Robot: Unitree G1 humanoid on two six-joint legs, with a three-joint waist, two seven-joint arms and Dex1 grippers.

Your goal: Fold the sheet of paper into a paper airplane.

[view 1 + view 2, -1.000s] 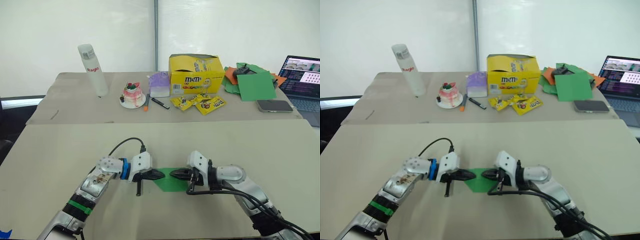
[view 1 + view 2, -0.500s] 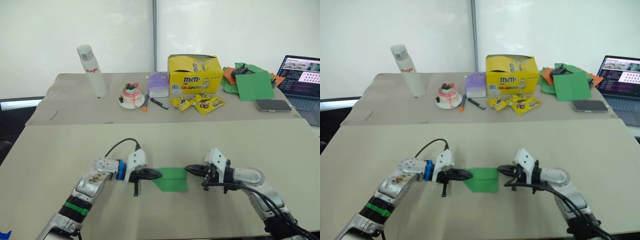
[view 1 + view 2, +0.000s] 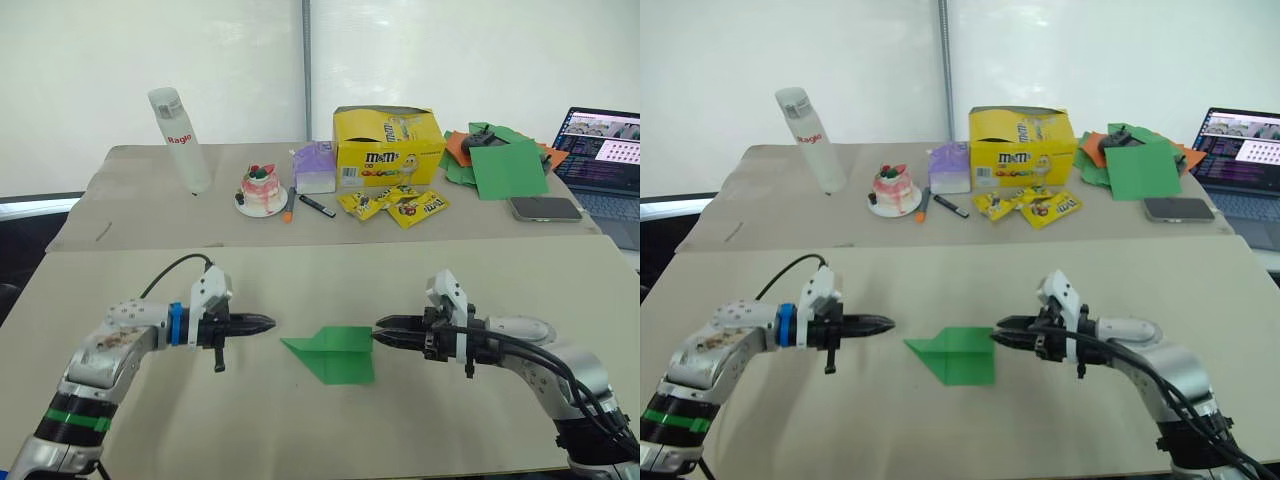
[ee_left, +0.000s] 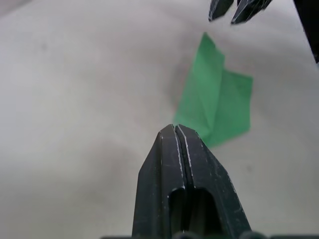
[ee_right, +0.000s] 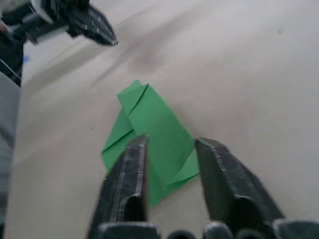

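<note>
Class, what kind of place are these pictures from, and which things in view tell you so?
Probably an indoor robot test area. Two plain tables stand against white walls, with an open laptop, a yellow M&M's box and a heap of coloured paper as props.

The right gripper has its two black fingers apart, just over the folded green paper airplane on the tan table. The left gripper is to the left of the paper.

Silver-grey arms with white wrist blocks and black tapered jaws. Left arm: blue ring at wrist, green band near elbow, looping black cable. Right arm: black cables along forearm.
</note>
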